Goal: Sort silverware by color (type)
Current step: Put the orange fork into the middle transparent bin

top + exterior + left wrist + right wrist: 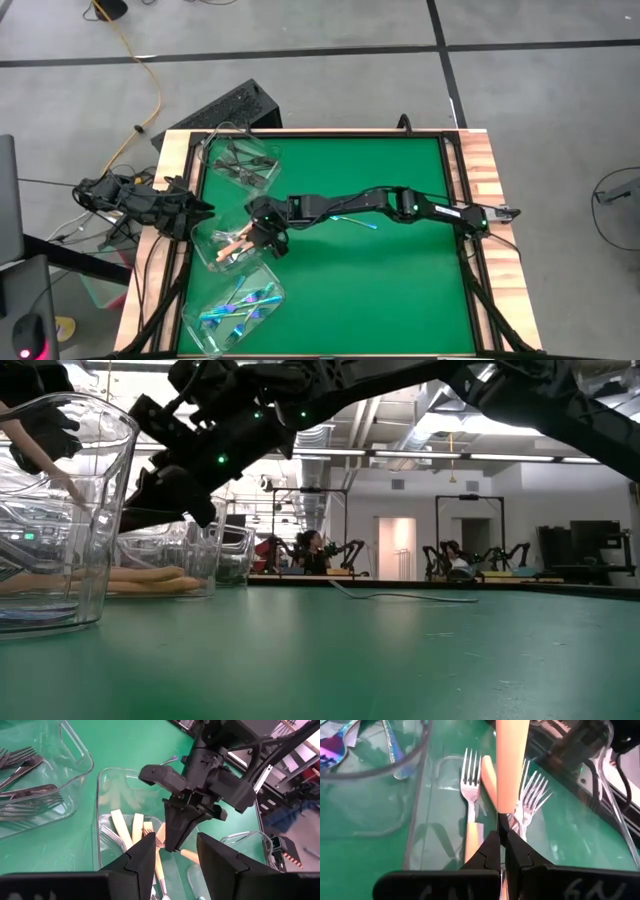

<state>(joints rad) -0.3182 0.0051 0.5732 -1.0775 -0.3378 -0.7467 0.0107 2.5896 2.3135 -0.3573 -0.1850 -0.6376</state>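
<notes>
Clenched on a cream-handled fork, the right gripper hangs over the middle tub at the left side of the desk, its arm reaching across from the right. The fork's handle points up, away from the tub, where other cream-handled forks already lie. The left gripper waits just left of that tub with its fingers spread, holding nothing.

The step in hand looks like the drop. To do it well, the right gripper should lower until the fork nears the forks below, then let go inside the tub's walls, so the fork lies flat with its fellows rather than bouncing over the rim. It should lift straight up afterwards to avoid catching the tub wall or the left gripper close by.

One blue fork lies loose on the green mat under the right arm, probably bound for the near tub of iridescent forks; the far tub holds dark metal forks.

The right wrist view best shows the pinch on the fork itself. The high view most clearly gives all three tubs and the stray fork, while the left wrist view shows how close the two grippers stand. From the low view the tubs are seen only side-on.
</notes>
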